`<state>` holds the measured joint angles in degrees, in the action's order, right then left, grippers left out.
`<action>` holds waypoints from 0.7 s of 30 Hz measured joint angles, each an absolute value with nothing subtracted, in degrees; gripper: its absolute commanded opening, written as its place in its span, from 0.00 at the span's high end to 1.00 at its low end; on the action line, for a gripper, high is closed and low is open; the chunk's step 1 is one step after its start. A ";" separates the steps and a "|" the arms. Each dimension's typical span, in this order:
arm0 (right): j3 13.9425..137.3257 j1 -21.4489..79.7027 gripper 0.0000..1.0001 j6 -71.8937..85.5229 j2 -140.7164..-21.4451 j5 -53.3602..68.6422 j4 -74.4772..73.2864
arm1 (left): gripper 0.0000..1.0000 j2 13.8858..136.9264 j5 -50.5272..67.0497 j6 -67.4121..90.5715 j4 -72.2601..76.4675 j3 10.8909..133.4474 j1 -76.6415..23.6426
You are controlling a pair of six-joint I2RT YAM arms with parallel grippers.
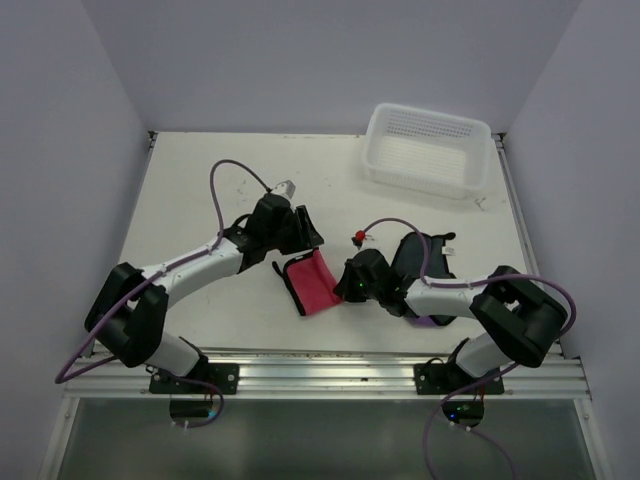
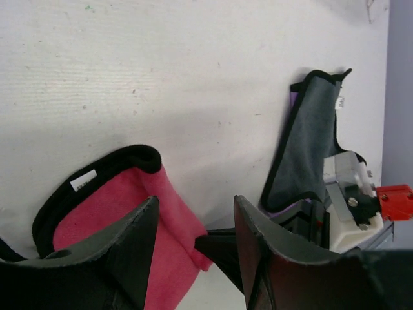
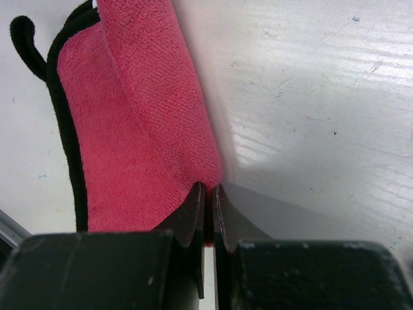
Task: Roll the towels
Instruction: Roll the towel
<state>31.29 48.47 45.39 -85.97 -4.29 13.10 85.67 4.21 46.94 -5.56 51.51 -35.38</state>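
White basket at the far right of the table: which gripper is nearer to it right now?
Left, narrowly. The right gripper, shut on the pink towel, sits below the white basket. The left gripper, jaws parted, is off to the basket's left.

Purple towel (image 1: 432, 322) mostly hidden under the right arm and the dark cloth (image 2: 303, 145). Pink towel (image 2: 155, 239) partly covered by the left gripper's fingers (image 2: 129, 245), cut off at the bottom edge. Tag on its black trim (image 2: 82, 181) too small to read.
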 measured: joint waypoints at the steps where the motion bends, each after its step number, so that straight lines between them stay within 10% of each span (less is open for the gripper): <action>1: 31.31 48.47 1.00 45.39 -85.97 -4.45 13.08 | 0.47 84.88 4.54 46.98 -5.58 51.66 -35.38; 21: 32.01 48.47 1.00 45.41 -86.96 -5.26 13.39 | 0.57 92.36 10.17 48.80 -0.16 50.78 -37.69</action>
<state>32.01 48.47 45.41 -86.96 -5.26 13.39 92.36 10.17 48.80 -0.16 50.78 -37.69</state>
